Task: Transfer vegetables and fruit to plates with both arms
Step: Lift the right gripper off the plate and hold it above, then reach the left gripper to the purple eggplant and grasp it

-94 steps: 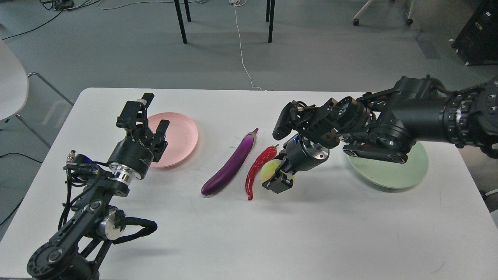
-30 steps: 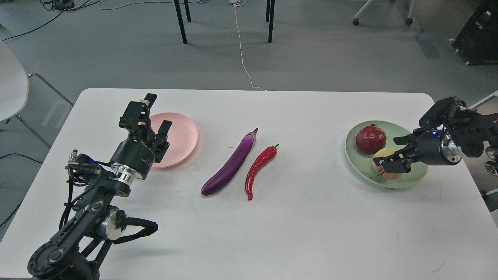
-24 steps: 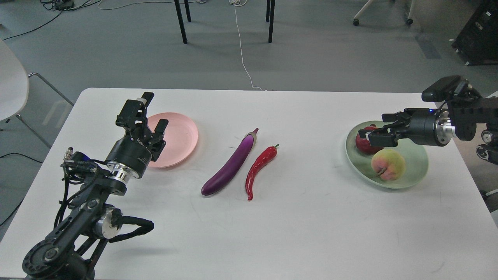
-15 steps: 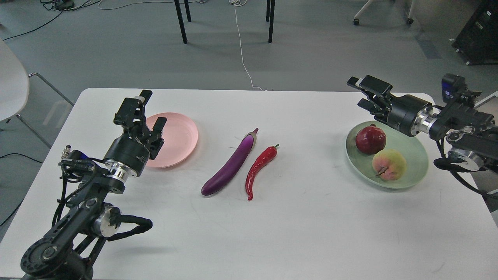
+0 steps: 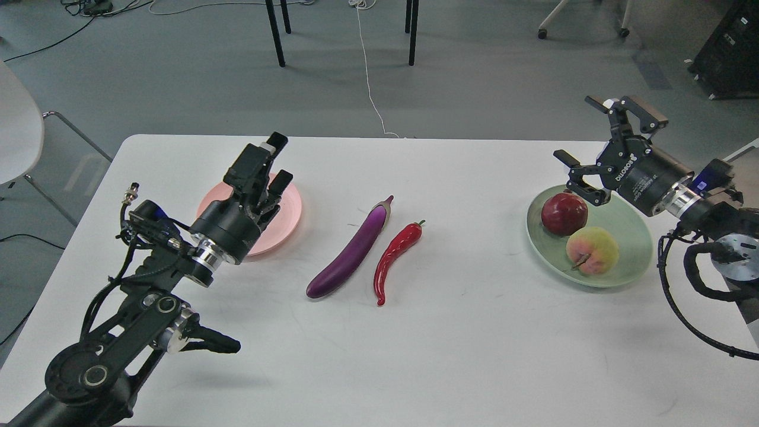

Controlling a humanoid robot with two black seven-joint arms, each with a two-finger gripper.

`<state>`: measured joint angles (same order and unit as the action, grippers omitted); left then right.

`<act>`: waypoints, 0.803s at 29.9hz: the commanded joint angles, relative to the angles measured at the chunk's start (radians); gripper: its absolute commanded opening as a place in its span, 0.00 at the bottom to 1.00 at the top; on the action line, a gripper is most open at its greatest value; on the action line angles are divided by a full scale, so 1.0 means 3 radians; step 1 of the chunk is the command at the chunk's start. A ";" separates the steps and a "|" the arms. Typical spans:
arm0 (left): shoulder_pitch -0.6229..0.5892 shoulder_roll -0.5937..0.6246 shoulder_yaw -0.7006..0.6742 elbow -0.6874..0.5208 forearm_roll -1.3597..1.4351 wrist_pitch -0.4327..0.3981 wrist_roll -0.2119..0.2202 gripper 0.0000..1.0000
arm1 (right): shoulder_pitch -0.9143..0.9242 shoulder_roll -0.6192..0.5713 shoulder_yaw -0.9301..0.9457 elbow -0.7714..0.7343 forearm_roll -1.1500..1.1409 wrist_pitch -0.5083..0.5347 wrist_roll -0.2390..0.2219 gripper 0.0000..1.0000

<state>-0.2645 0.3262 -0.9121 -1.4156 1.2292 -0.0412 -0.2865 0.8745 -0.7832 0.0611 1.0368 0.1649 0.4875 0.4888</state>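
Note:
A purple eggplant (image 5: 354, 249) and a red chili (image 5: 394, 257) lie side by side mid-table. The pale green plate (image 5: 631, 264) at the right holds a dark red pomegranate (image 5: 563, 213) and a yellow-green peach (image 5: 592, 250). The pale pink plate (image 5: 281, 220) at the left is partly hidden by my left arm. My left gripper (image 5: 274, 160) is open and empty, raised over the pink plate. My right gripper (image 5: 605, 133) is open and empty, raised above the green plate's far side.
The white table (image 5: 415, 356) has rounded corners, and its edges lie close to both plates. A white chair (image 5: 18, 118) stands off the left edge. Black table legs (image 5: 276, 32) and a white cable (image 5: 367, 71) are on the floor beyond.
My right gripper carried the peach to the green plate, let go of it and pulled back up and to the right. My left gripper has swung right, over the pink plate.

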 commanded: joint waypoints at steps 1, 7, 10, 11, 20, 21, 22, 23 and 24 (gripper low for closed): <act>-0.0237 0.0042 0.0304 0.0014 0.0850 -0.0143 -0.0001 0.98 | -0.0128 -0.0043 0.0016 -0.0025 0.0023 0.0004 0.0000 0.98; -0.0677 0.0165 0.0718 0.0193 0.2144 -0.0420 -0.0016 0.98 | -0.0236 -0.0048 0.0042 -0.0025 0.0023 0.0004 0.0000 0.98; -0.0938 0.0262 0.0933 0.0351 0.2768 -0.0527 -0.0042 0.98 | -0.0241 -0.0048 0.0042 -0.0025 0.0023 0.0004 0.0000 0.98; -0.1045 0.0298 0.1010 0.0418 0.2947 -0.0568 -0.0052 0.98 | -0.0246 -0.0048 0.0042 -0.0025 0.0018 0.0004 0.0000 0.98; -0.1404 0.0426 0.1572 0.0756 0.3175 -0.0625 -0.0252 0.98 | -0.0312 -0.0053 0.0042 -0.0020 0.0018 0.0004 0.0000 0.98; -0.1399 0.0421 0.1613 0.0756 0.3175 -0.0625 -0.0277 0.98 | -0.0317 -0.0053 0.0042 -0.0020 0.0018 0.0004 0.0000 0.98; -0.1399 0.0421 0.1639 0.0756 0.3175 -0.0625 -0.0277 0.98 | -0.0317 -0.0053 0.0047 -0.0020 0.0018 0.0004 0.0000 0.98; -0.1399 0.0426 0.1665 0.0756 0.3175 -0.0625 -0.0277 0.98 | -0.0317 -0.0053 0.0047 -0.0020 0.0018 0.0004 0.0000 0.98; -0.1389 0.0426 0.1675 0.0761 0.3175 -0.0625 -0.0282 0.98 | -0.0328 -0.0058 0.0047 -0.0020 0.0018 0.0004 0.0000 0.98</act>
<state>-0.6832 0.4525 -0.4292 -1.1902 2.1818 -0.2286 -0.3661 0.7799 -0.7991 0.0742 1.0308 0.1702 0.4888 0.4888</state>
